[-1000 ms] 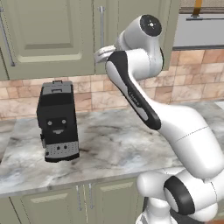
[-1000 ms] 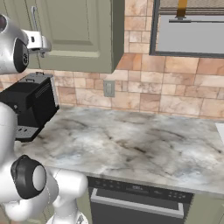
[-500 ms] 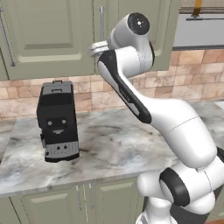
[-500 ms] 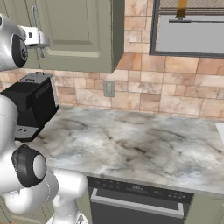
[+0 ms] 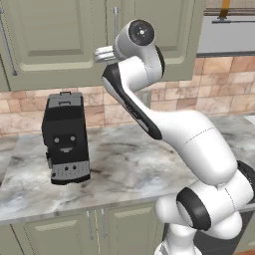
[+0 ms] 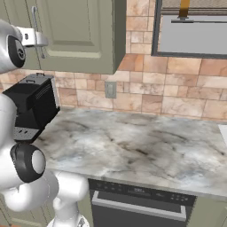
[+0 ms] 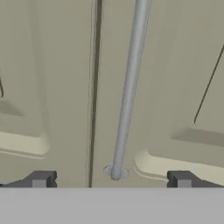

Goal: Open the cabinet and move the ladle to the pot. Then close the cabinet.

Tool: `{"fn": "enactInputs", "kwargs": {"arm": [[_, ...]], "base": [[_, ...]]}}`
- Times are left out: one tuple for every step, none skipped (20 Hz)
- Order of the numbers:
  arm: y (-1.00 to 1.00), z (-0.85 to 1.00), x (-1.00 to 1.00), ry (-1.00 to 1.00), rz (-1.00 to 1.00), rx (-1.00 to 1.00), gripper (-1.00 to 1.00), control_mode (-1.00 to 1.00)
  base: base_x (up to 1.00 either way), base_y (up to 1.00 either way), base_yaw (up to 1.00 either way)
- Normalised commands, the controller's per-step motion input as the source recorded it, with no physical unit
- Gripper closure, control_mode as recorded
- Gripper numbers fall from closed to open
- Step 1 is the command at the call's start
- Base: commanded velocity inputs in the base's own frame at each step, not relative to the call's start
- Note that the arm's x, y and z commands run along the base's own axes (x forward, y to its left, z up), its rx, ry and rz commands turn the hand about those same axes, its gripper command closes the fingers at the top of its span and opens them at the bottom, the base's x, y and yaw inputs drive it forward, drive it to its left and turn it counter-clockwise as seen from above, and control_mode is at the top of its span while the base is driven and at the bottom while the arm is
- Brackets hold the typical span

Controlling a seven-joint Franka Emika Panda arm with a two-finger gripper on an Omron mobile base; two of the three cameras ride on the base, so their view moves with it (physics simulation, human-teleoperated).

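The sage-green upper cabinet (image 5: 149,30) is shut, and its long silver bar handle (image 7: 129,87) runs up the door (image 6: 80,31) right in front of the hand. My gripper (image 7: 111,180) is open, with the handle's lower end between its two dark fingertips (image 7: 41,179) and apart from both. From the base cameras the gripper (image 5: 101,54) (image 6: 33,37) is held high against the door, beside the handle (image 5: 115,20) (image 6: 36,26). The ladle and the pot are out of view.
A black coffee machine (image 5: 64,137) (image 6: 33,104) stands on the marble counter (image 6: 133,142) below the hand. There is a wall outlet (image 6: 110,90) on the tiled backsplash, a grey appliance (image 6: 195,33) up at the right, and a dark oven front (image 6: 137,204) under the counter.
The arm has swung its wrist up and to the left, bringing the hand closer to the cabinet door and its handle. The jaws stayed wide open.
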Motion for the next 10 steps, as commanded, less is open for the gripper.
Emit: {"fn": "enactInputs", "kwargs": {"arm": [[0.04, 0.0, 0.24, -0.02, -0.06, 0.04, -1.0, -1.0], [0.01, 0.0, 0.29, -0.01, -0.04, 0.04, -1.0, -1.0], [0.0, 0.0, 0.24, 0.0, -0.02, 0.05, -1.0, -1.0], [0.0, 0.0, 0.2, 0.0, -0.02, 0.06, -1.0, -1.0], [0.0, 0.0, 0.2, 0.0, -0.01, 0.07, -1.0, -1.0], [0.0, 0.0, 0.24, 0.0, 0.0, 0.07, -1.0, -1.0], [0.0, 0.0, 0.23, 0.0, 0.0, 0.07, -1.0, -1.0], [0.0, 0.0, 0.24, 0.0, 0.0, 0.05, -1.0, -1.0], [0.0, 0.0, 0.36, 0.0, 0.0, 0.04, -1.0, -1.0], [-0.11, 0.0, 0.36, 0.0, 0.0, 0.03, -1.0, -1.0]], "base": [[0.0, 0.0, 0.0], [0.0, 0.0, 0.0], [0.0, 0.0, 0.0], [0.0, 0.0, 0.0], [0.0, 0.0, 0.0], [0.0, 0.0, 0.0], [0.0, 0.0, 0.0], [0.0, 0.0, 0.0], [0.0, 0.0, 0.0], [0.0, 0.0, 0.0]]}}
